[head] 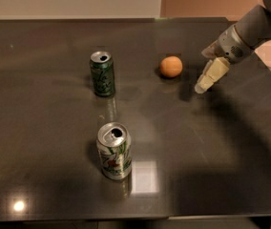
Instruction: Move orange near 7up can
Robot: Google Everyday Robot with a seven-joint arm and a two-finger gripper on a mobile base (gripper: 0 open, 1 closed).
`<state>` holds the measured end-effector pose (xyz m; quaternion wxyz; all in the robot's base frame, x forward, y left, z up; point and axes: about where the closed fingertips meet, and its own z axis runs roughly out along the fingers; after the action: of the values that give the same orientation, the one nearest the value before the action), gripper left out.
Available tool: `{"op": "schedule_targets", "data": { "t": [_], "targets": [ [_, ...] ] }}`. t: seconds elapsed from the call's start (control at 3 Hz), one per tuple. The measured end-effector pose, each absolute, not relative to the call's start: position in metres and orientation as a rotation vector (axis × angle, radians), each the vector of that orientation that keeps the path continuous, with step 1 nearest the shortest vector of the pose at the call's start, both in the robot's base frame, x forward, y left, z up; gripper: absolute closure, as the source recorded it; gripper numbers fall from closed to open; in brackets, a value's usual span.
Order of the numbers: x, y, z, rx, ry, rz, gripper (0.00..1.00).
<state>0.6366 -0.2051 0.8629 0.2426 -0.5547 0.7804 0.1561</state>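
Observation:
The orange (pixel 171 66) sits on the dark table, right of centre toward the back. The 7up can (pixel 114 151), silver-white with green streaks and a small red spot, stands upright near the front, well apart from the orange. My gripper (pixel 202 86) reaches in from the upper right on a grey arm. Its pale tip points down-left and hangs just right of the orange, not touching it, and holds nothing.
A dark green can (pixel 102 74) stands upright left of the orange. The table (pixel 40 128) has its front edge at the bottom and its right edge under my arm. A pale wall runs behind.

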Motion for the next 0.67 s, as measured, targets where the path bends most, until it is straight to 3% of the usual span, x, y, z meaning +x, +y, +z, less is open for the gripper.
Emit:
{"op": "schedule_targets", "data": {
  "t": [0.67],
  "targets": [
    [0.635, -0.183, 0.879, -1.45, 2.148, 0.273, 0.0]
  ]
}}
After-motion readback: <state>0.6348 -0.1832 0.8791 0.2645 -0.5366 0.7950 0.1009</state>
